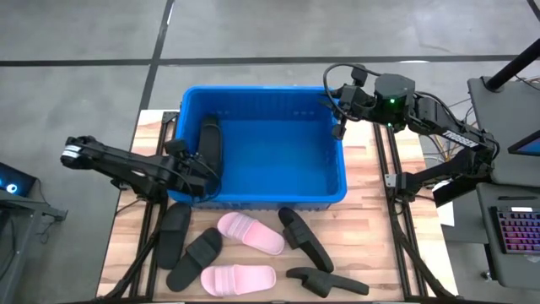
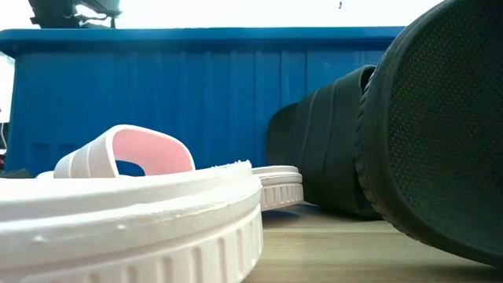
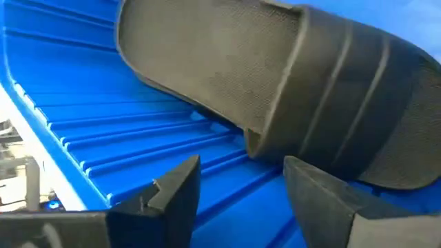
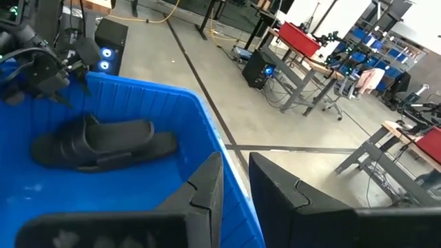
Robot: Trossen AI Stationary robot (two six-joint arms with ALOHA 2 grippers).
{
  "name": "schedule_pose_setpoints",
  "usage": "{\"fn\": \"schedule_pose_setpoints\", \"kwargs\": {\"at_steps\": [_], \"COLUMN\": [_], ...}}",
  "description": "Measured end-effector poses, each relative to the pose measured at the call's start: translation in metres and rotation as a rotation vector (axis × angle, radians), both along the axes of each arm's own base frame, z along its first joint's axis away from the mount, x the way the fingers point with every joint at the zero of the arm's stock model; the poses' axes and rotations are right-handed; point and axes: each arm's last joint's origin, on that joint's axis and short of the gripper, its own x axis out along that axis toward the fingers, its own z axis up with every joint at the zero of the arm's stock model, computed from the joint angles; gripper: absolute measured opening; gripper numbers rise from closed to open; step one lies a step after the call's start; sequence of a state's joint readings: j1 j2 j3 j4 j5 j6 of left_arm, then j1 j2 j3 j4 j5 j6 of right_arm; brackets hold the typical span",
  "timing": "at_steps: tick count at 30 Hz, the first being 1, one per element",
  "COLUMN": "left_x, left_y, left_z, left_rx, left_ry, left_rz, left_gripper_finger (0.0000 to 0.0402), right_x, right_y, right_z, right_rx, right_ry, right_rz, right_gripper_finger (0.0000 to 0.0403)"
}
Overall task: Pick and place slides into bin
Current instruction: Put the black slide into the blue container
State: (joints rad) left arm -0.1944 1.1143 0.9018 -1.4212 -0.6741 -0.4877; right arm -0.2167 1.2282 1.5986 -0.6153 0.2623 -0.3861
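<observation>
Two black slides lie inside the bin, against its left wall. The left gripper hangs beside them, fingers apart, holding nothing. Right gripper: over the bin's right rim, fingers narrowly apart, empty. Remaining slides lie on the tabletop. They look light, flexible and grippy; grasp by the strap or sole edge. No legible writing.

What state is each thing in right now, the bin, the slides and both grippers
bin: upright, holding two black slides.
black slides in bin: released, lying by the left wall.
slides on table: six, two pink, four black, not yet binned.
left gripper: open, empty.
right gripper: empty, over the bin's right rim.
</observation>
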Motion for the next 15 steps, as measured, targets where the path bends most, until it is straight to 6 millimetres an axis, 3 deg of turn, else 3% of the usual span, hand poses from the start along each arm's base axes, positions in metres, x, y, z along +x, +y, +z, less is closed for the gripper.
{"fn": "schedule_pose_setpoints", "kwargs": {"at_steps": [15], "left_x": [0.010], "left_y": [-0.002], "left_z": [0.046], "left_rx": [-0.050], "left_ry": [-0.160], "left_rz": [-0.023], "left_gripper_finger": [0.0211], "right_x": [0.000], "right_y": [0.000], "right_z": [0.000], "right_rx": [-0.009], "right_ry": [0.003], "right_rz": [0.002], "right_gripper_finger": [0.0061]}}
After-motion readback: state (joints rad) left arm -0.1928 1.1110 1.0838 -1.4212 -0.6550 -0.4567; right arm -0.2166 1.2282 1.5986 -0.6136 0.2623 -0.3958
